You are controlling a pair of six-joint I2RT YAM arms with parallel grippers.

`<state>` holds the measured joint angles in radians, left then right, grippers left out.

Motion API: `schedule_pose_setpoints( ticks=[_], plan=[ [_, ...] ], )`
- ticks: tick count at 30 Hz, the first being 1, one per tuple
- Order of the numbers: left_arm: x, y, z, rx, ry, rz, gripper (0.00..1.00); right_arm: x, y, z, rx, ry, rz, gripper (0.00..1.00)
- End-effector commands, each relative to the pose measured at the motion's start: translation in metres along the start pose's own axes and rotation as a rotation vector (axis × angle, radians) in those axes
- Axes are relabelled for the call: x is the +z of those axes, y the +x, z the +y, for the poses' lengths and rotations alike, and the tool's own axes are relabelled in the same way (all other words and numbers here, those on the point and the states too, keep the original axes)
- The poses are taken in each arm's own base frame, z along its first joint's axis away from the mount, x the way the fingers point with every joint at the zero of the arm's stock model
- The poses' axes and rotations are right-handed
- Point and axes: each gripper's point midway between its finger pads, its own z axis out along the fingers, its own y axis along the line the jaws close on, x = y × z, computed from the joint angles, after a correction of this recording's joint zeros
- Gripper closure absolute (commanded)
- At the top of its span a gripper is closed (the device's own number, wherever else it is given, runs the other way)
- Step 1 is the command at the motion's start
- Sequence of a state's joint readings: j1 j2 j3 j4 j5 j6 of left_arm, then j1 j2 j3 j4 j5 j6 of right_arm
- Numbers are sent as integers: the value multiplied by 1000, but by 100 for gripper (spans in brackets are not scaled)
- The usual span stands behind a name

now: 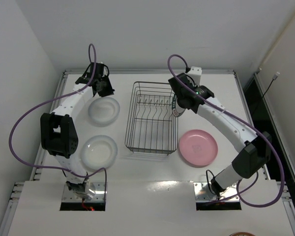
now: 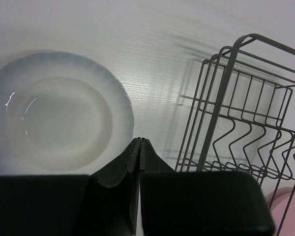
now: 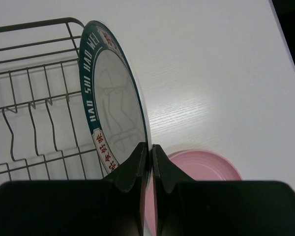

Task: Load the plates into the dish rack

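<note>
My right gripper (image 3: 149, 146) is shut on the rim of the white plate with the dark blue-green patterned rim (image 3: 113, 93). It holds that plate upright on edge at the right side of the grey wire dish rack (image 3: 34, 108). From above, the plate (image 1: 173, 102) shows as a partly hidden white oval by the rack (image 1: 151, 118), with the right gripper (image 1: 178, 110) on it. A pink plate (image 1: 198, 147) lies flat to the right of the rack. Two translucent whitish plates (image 1: 103, 110) (image 1: 99, 150) lie to its left. My left gripper (image 2: 139, 140) is shut and empty, hovering at the far translucent plate's (image 2: 59, 120) edge.
The white table has raised rails along its left side (image 1: 59, 93) and right side (image 1: 243, 93). Purple cables (image 1: 24, 118) loop off both arms. The rack's upright tines (image 2: 246, 142) stand close to the right of my left gripper.
</note>
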<state>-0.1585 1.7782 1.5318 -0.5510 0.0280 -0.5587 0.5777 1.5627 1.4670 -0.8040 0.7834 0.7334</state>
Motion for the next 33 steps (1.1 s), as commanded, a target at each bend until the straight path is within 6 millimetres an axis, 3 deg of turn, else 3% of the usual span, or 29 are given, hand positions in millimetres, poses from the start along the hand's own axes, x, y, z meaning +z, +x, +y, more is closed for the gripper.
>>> schedule_pose_setpoints(
  ticks=[1,6,17,24,26,27,28,33],
  plan=[
    [-1,-2,-7,1,21,-11,100,-13,-26,-5,73,18,-80,100],
    [-1,-2,-7,1,21,-11,100,1,-14,14,38,-8,-32,100],
    [-1,-2,-7,1,21,-11,100,-4,-15,45,-25,-25,-24,100],
    [-1,-2,-7,1,21,-11,100,-9,-11,62,-40,-75,-14,92],
    [-1,-2,-7,1,21,-11,100,-9,-11,61,-53,-75,-14,87],
    [-1,-2,-7,1,21,-11,100,-8,-11,61,-67,-75,-15,80],
    [-1,-2,-7,1,21,-11,100,-14,-15,60,-55,-90,-20,71],
    [-2,0,-6,1,17,-3,100,-36,-33,50,-8,-163,-72,55]
  ],
)
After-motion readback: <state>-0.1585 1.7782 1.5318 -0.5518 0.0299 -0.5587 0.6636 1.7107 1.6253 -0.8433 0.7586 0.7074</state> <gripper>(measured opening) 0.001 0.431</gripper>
